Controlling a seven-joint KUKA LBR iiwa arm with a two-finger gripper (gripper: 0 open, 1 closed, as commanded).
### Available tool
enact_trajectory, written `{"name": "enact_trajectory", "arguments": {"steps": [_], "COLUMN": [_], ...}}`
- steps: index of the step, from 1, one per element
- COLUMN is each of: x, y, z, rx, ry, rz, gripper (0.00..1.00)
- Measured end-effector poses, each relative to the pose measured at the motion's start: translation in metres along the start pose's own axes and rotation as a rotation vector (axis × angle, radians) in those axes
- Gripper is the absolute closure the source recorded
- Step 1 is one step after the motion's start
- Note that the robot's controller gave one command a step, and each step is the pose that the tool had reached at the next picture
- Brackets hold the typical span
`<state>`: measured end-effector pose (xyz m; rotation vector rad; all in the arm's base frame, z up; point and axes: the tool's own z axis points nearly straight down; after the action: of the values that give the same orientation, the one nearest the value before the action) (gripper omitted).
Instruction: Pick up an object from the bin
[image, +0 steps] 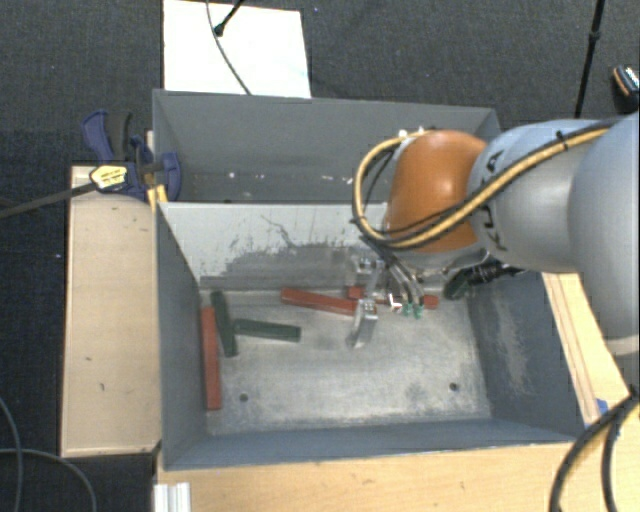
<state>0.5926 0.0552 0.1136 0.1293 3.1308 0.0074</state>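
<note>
Mid-bin, toward the far wall: claw (363, 318) low over the right part of a long red bar (312, 298) lying left-to-right on the bin (330, 405) floor. Risk: bar looks thin and flat on the metal; a closing claw may skid off it, or pinch one end and let it swing loose. Claw opening: cannot be told; nothing seen held. Arm: enters from right, wrist bent down, claw pointing floorward. Two dark green bars lie apart, left.

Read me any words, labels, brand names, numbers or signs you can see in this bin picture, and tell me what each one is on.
None can be read. The red sticks, the dark green sticks, the grey bin and the arm's orange cover carry no lettering that shows.
</note>
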Motion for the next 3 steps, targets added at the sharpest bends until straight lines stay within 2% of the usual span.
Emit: {"name": "enact_trajectory", "arguments": {"steps": [1, 2, 3], "x": [0.007, 0.005, 0.012], "y": [-0.039, 0.055, 0.118], "z": [0.045, 0.043, 0.043], "rx": [0.005, 0.001, 0.000], "ry": [0.007, 0.004, 0.003], "rz": [0.049, 0.166, 0.050], "gripper": [0.00, 0.00, 0.00]}}
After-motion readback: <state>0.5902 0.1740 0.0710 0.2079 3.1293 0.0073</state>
